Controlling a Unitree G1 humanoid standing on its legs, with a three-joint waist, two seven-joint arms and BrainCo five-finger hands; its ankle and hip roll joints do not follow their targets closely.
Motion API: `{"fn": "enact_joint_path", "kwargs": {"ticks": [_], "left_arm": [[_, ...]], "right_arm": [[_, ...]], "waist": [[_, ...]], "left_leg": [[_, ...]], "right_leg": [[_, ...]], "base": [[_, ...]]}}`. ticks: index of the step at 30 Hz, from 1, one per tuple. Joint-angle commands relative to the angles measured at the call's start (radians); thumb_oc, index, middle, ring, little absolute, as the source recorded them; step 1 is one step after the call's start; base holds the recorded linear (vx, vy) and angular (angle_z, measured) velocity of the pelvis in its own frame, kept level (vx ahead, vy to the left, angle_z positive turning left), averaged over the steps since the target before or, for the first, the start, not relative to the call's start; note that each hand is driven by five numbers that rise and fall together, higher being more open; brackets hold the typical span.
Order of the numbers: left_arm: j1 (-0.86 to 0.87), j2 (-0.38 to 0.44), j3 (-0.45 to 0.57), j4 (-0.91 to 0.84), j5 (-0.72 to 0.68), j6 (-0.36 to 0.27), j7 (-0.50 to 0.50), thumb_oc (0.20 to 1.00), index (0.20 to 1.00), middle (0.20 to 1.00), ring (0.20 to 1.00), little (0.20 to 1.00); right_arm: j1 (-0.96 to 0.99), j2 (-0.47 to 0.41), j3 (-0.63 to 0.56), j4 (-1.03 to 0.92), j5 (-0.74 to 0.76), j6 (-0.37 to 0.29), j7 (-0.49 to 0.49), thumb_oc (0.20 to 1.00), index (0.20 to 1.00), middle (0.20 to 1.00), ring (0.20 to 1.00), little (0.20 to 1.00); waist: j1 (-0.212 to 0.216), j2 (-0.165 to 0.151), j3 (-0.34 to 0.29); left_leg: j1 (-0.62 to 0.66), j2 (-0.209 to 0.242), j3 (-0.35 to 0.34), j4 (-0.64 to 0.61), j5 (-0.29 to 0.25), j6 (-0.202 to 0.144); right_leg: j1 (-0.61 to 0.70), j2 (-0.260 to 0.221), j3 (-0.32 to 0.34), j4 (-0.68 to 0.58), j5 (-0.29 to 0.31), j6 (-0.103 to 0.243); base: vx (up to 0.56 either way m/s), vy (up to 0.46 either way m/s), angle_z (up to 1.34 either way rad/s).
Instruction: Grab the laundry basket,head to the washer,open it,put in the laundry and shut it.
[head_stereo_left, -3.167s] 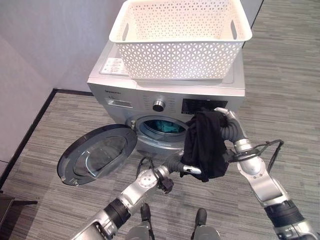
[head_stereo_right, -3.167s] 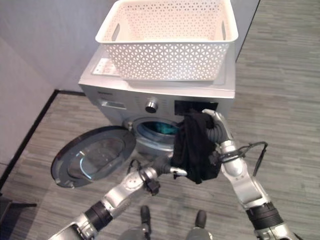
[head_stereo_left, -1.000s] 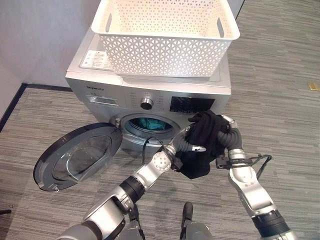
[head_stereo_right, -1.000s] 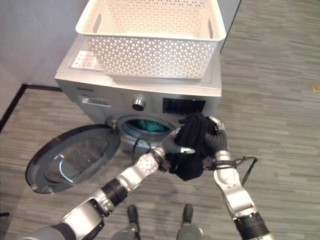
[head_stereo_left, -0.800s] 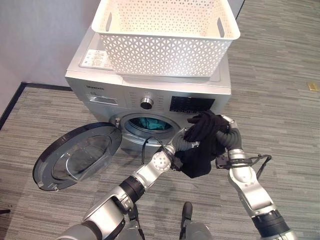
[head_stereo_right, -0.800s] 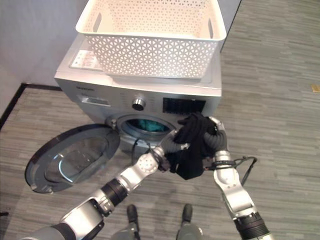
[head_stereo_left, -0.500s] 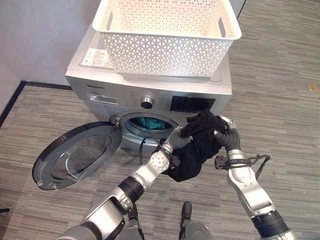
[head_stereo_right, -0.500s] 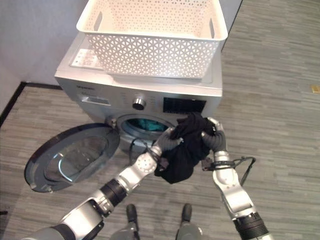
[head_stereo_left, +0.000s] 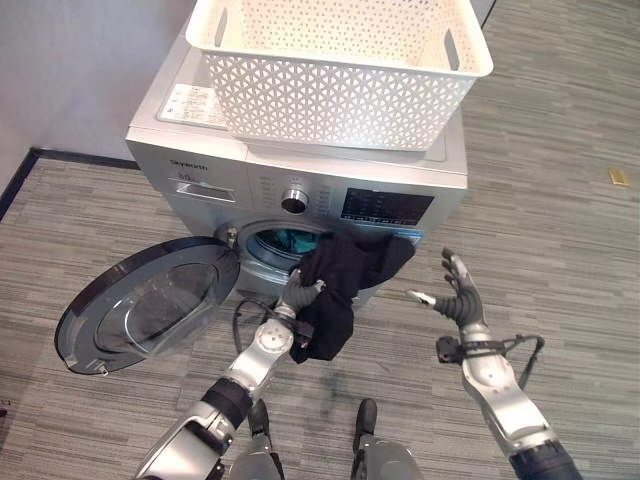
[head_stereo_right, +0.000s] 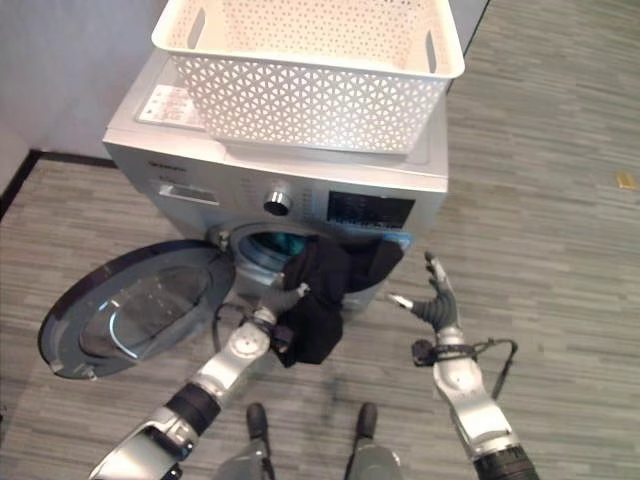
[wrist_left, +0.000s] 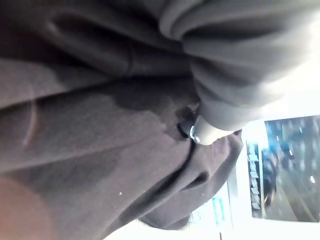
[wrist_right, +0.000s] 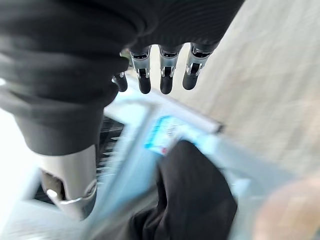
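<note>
The left hand (head_stereo_left: 296, 293) grips a black garment (head_stereo_left: 340, 280) in front of the washer (head_stereo_left: 300, 190), just beside the round opening (head_stereo_left: 280, 243), where teal laundry (head_stereo_left: 292, 240) already lies inside. The right hand (head_stereo_left: 455, 297) has let go of the garment since half a second ago and now hangs apart from it with fingers spread and empty. The round door (head_stereo_left: 145, 302) stands swung open to the left. The white laundry basket (head_stereo_left: 340, 60) sits on top of the washer.
</note>
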Motion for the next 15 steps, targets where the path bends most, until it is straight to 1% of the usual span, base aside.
{"fn": "enact_joint_path", "kwargs": {"ticks": [1,2,4,5,6,7,8,9,10,11,12,13,14,15], "left_arm": [[-0.032,-0.005,0.028,-0.035,-0.043,-0.120,-0.019,0.200,0.200,0.200,0.200,0.200],[-0.018,0.005,0.037,-0.048,-0.041,-0.126,-0.018,0.200,0.200,0.200,0.200,0.200],[-0.002,0.038,0.034,-0.077,0.034,-0.132,-0.013,0.200,0.200,0.200,0.200,0.200],[0.014,0.059,0.023,-0.101,0.092,-0.131,-0.027,0.200,0.200,0.200,0.200,0.200],[0.037,0.073,0.020,-0.126,0.105,-0.132,-0.038,0.200,0.200,0.200,0.200,0.200],[0.039,0.075,0.019,-0.129,0.106,-0.131,-0.039,0.200,0.200,0.200,0.200,0.200],[0.103,0.085,0.034,-0.179,0.063,-0.137,-0.077,0.200,0.200,0.200,0.200,0.200],[0.134,0.087,0.040,-0.202,0.034,-0.140,-0.094,0.200,0.200,0.200,0.200,0.200],[0.136,0.088,0.040,-0.204,0.033,-0.139,-0.095,0.200,0.200,0.200,0.200,0.200],[0.167,0.082,0.048,-0.223,-0.016,-0.143,-0.109,0.200,0.200,0.200,0.200,0.200],[0.211,0.068,0.054,-0.239,-0.099,-0.145,-0.133,0.200,0.200,0.200,0.200,0.200],[0.211,0.069,0.054,-0.240,-0.100,-0.145,-0.134,0.200,0.200,0.200,0.200,0.200],[0.226,0.056,0.052,-0.236,-0.140,-0.141,-0.142,0.200,0.200,0.200,0.200,0.200],[0.241,0.022,0.024,-0.197,-0.199,-0.125,-0.157,0.200,0.200,0.200,0.200,0.200]], "right_arm": [[0.036,-0.016,-0.078,0.002,-0.046,-0.033,0.016,1.000,1.000,1.000,1.000,1.000],[0.055,-0.013,-0.084,0.029,-0.045,-0.037,0.018,1.000,1.000,1.000,1.000,1.000],[0.092,0.034,-0.099,0.185,0.069,-0.074,0.039,1.000,1.000,1.000,1.000,1.000],[0.104,0.055,-0.119,0.253,0.127,-0.080,0.049,1.000,1.000,1.000,1.000,1.000],[0.123,0.071,-0.132,0.303,0.159,-0.076,0.060,1.000,1.000,1.000,1.000,1.000],[0.122,0.072,-0.132,0.304,0.160,-0.078,0.060,1.000,1.000,1.000,1.000,1.000],[0.151,0.098,-0.146,0.417,0.192,-0.060,0.086,1.000,1.000,1.000,1.000,1.000],[0.157,0.114,-0.146,0.481,0.198,-0.054,0.090,1.000,1.000,1.000,1.000,1.000],[0.156,0.115,-0.145,0.485,0.198,-0.056,0.090,1.000,1.000,1.000,1.000,1.000],[0.158,0.135,-0.148,0.561,0.217,-0.049,0.090,1.000,1.000,1.000,1.000,1.000],[0.133,0.174,-0.158,0.742,0.281,-0.051,0.097,1.000,1.000,1.000,1.000,1.000],[0.130,0.174,-0.157,0.747,0.283,-0.054,0.099,1.000,1.000,1.000,1.000,1.000],[0.116,0.197,-0.171,0.833,0.335,-0.052,0.104,1.000,1.000,1.000,1.000,1.000],[0.058,0.257,-0.234,1.103,0.516,-0.050,0.123,1.000,1.000,1.000,1.000,1.000]], "waist": [[0.009,-0.017,-0.019],[0.008,-0.017,-0.020],[0.004,-0.021,-0.012],[0.004,-0.022,-0.008],[0.004,-0.022,-0.011],[0.005,-0.023,-0.009],[0.010,-0.022,-0.014],[0.014,-0.023,-0.016],[0.014,-0.023,-0.017],[0.020,-0.022,-0.019],[0.028,-0.022,-0.018],[0.028,-0.023,-0.017],[0.030,-0.023,-0.016],[0.040,-0.021,-0.006]], "left_leg": [[-0.002,0.010,0.095,0.004,-0.060,0.005],[0.006,0.009,0.086,0.004,-0.080,-0.003],[0.000,0.011,0.085,0.004,-0.077,-0.005],[-0.009,0.012,0.096,0.004,-0.058,0.002],[0.003,0.011,0.089,0.004,-0.080,-0.007],[-0.008,0.011,0.099,0.004,-0.059,0.001],[0.004,0.011,0.087,0.004,-0.079,-0.008],[0.004,0.011,0.084,0.004,-0.078,-0.008],[0.004,0.010,0.084,0.004,-0.078,-0.008],[0.003,0.009,0.082,0.004,-0.077,-0.008],[0.002,0.005,0.078,0.004,-0.076,-0.007],[0.002,0.005,0.078,0.004,-0.076,-0.007],[0.000,0.003,0.078,0.004,-0.076,-0.007],[-0.011,-0.001,0.068,0.004,-0.076,-0.004]], "right_leg": [[0.012,0.069,0.077,0.002,-0.110,-0.008],[0.021,0.069,0.085,0.002,-0.124,-0.002],[0.019,0.070,0.082,0.002,-0.123,-0.004],[0.011,0.069,0.073,0.002,-0.108,-0.010],[0.023,0.070,0.081,0.002,-0.123,-0.003],[0.013,0.069,0.072,0.002,-0.108,-0.009],[0.028,0.068,0.073,0.002,-0.123,-0.003],[0.030,0.067,0.071,0.002,-0.124,-0.004],[0.030,0.067,0.071,0.002,-0.124,-0.004],[0.033,0.067,0.066,0.002,-0.124,-0.004],[0.037,0.067,0.064,0.002,-0.125,-0.006],[0.037,0.067,0.064,0.002,-0.125,-0.006],[0.037,0.067,0.063,0.002,-0.125,-0.006],[0.029,0.068,0.057,0.004,-0.128,-0.008]], "base": [[0.07,-0.003,-0.01],[0.06,-0.007,-0.01],[-0.02,-0.004,-0.02],[0.00,0.000,0.00],[-0.06,0.007,-0.02],[0.10,-0.008,-0.02],[0.03,-0.014,-0.02],[0.11,-0.017,-0.01],[0.00,0.000,0.00],[0.00,0.000,0.00],[0.00,0.000,0.00],[0.00,0.000,0.00],[0.00,0.000,0.00],[0.00,0.000,0.00]]}}
